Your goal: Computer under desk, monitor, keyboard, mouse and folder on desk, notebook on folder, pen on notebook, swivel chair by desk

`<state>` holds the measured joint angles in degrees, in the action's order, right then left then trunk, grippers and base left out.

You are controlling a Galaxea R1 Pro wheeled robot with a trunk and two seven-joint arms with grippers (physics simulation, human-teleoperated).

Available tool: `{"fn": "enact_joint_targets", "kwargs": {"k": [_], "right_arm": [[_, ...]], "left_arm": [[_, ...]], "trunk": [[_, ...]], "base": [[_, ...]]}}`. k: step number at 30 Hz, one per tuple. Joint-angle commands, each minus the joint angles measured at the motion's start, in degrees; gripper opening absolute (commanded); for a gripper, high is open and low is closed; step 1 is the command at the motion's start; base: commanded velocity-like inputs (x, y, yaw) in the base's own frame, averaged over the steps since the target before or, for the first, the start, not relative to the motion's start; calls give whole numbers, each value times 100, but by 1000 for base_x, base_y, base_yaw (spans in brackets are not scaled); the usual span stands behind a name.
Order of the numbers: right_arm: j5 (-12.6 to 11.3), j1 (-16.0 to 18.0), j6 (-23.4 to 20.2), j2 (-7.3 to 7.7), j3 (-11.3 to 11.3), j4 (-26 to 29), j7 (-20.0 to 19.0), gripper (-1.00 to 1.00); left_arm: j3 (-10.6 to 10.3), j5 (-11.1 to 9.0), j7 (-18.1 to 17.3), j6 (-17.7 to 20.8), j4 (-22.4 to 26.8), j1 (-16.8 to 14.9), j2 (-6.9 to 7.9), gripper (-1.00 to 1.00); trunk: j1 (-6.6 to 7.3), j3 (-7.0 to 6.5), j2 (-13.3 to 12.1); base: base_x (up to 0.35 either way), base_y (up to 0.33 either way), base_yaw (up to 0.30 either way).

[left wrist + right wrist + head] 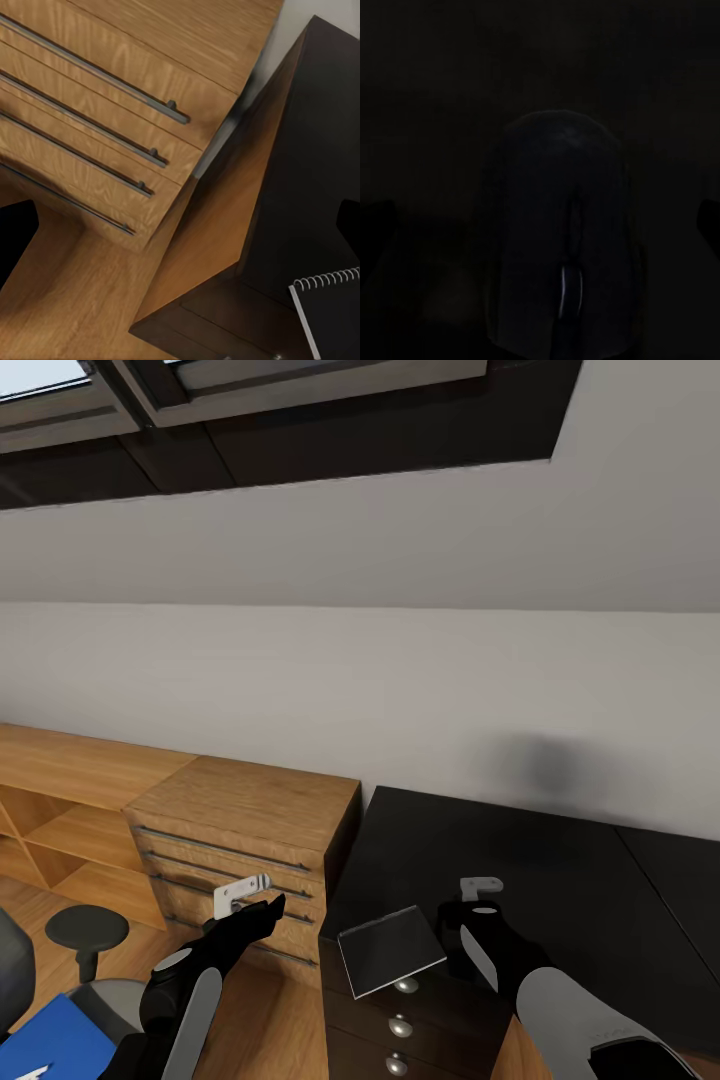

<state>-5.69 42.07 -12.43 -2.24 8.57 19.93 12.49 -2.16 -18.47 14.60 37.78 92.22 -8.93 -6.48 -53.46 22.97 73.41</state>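
The glossy black desk (560,880) runs along the wall at the right. A small dark notebook (390,950) with a wire spine lies on its front left corner, also seen in the left wrist view (330,311). My right gripper (478,895) hangs over the desk just right of the notebook. It is open, with the dark rounded mouse (562,247) lying on the desk (435,75) below, between its spread fingers. My left gripper (262,908) is open and empty in front of the wooden drawer unit. The blue folder (50,1045) lies on the swivel chair (88,930) at lower left.
A light-wood drawer unit (250,810) with long bar handles (112,82) stands a small gap away from the desk's left end, a low open shelf (60,810) beside it. Desk drawers with round knobs (402,1025) face me. Sloped wall and skylights rise behind.
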Motion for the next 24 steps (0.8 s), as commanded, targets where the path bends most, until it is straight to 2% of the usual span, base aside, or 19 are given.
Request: {"fn": "enact_joint_targets", "kwargs": {"k": [1, 3, 20, 24], "right_arm": [[-58, 3, -32, 4, 49, 11, 43, 100], [-56, 3, -32, 4, 49, 11, 43, 100], [-55, 3, -33, 4, 53, 11, 43, 100], [-55, 3, -43, 4, 52, 11, 43, 100]], "left_arm": [[-4, -60, 52, 19, 7, -4, -1, 100], [-4, -60, 52, 19, 7, -3, 0, 100], [-4, -60, 52, 19, 7, -3, 3, 100], [-4, -60, 52, 19, 7, -3, 1, 100]], "trunk": [[0, 7, 4], [-44, 43, 84], [-44, 43, 84], [-132, 114, 245]], "base": [[0, 0, 0], [0, 0, 0], [0, 0, 0], [0, 0, 0]]}}
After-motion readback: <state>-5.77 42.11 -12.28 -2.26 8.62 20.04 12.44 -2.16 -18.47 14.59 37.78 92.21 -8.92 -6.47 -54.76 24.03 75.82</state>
